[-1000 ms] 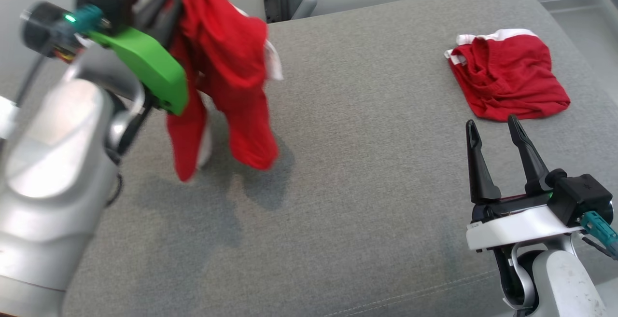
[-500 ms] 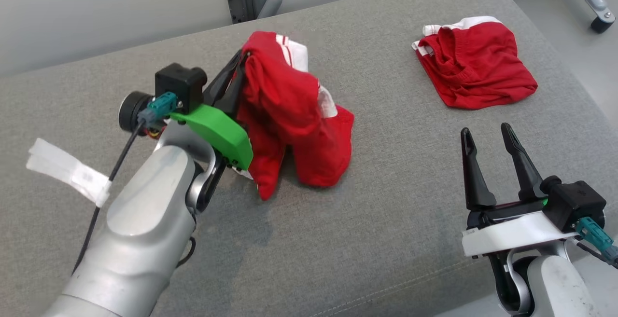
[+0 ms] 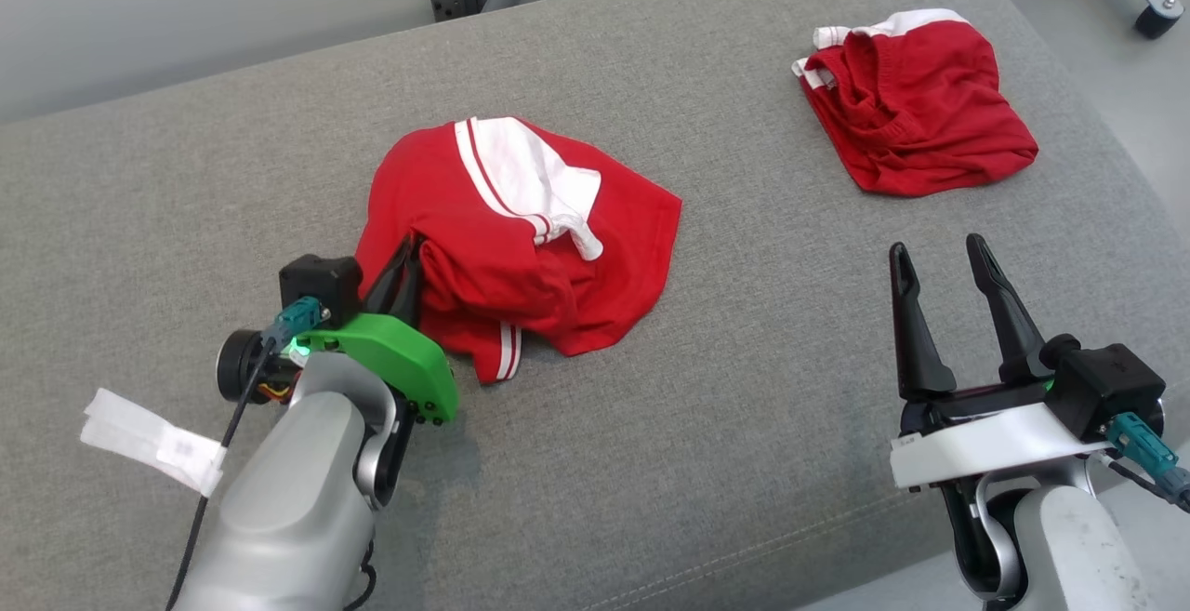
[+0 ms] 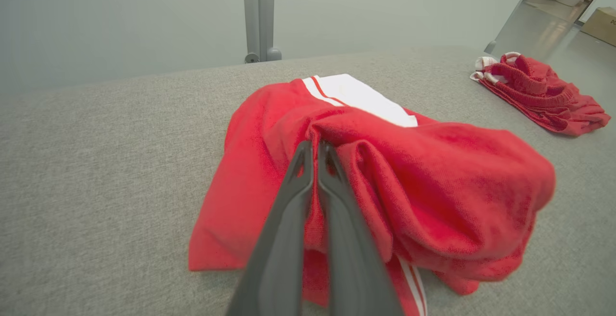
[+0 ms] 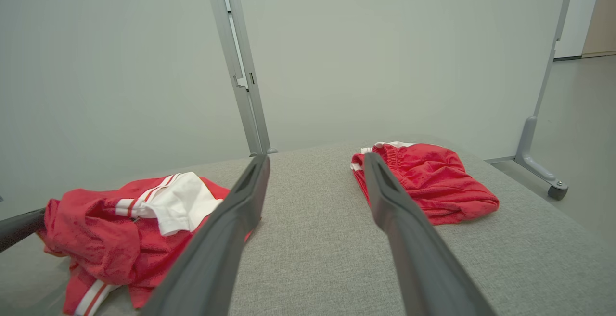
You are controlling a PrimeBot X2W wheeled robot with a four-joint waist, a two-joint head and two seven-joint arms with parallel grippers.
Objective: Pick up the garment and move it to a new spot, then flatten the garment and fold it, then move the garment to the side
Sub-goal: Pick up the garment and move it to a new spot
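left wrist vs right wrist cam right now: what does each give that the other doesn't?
Left wrist view: the left hand, fingers pressed together on a fold of the red-and-white garment, seen close up; a brown box far off at the upper right.
Right wrist view: the right hand, fingers spread wide with nothing between them.
Both: that garment lying crumpled on the grey cushion, the second red garment farther along it, and the upright metal post behind.
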